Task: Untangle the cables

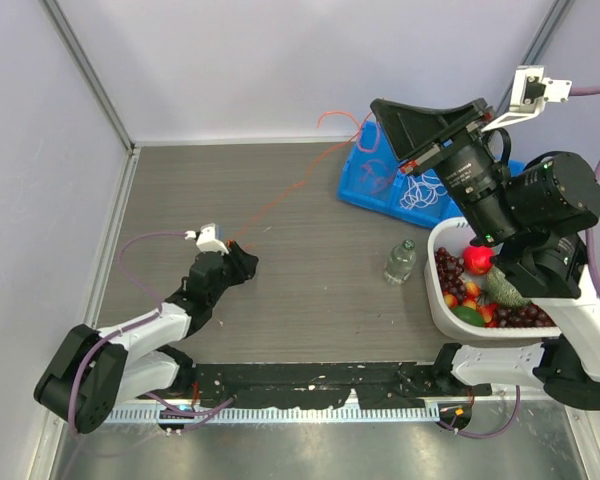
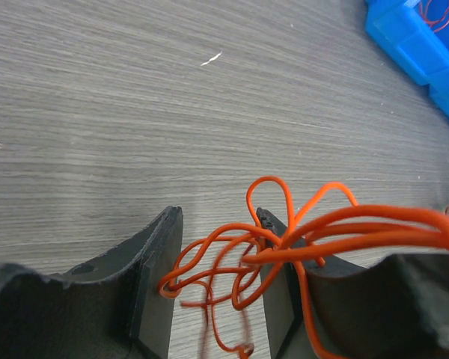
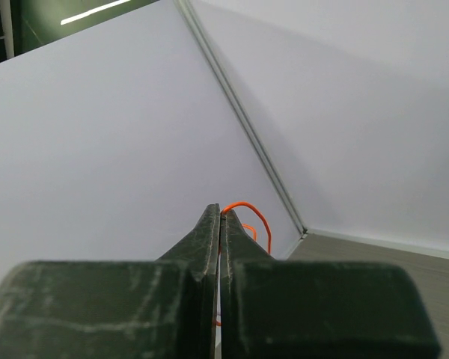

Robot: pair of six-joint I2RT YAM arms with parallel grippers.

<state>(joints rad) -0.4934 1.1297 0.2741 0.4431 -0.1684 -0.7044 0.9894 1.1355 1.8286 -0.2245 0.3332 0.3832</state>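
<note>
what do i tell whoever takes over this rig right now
Left tool: low, jaws part open, the orange cable knotted in a clump between its fingers.
Right tool: raised, shut on an orange cable; a strand runs stretched between the two tools.
Blue bin: more orange and white cables lie inside.
Done: one cable out of the bin.
Left: clear its knot, then sort the rest.

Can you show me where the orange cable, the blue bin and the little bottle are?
orange cable (image 2: 284, 241): left wrist view, where its loops cross.
blue bin (image 1: 365, 190): top external view, its near left wall.
small bottle (image 1: 400, 262): top external view, middle of its body.
</note>
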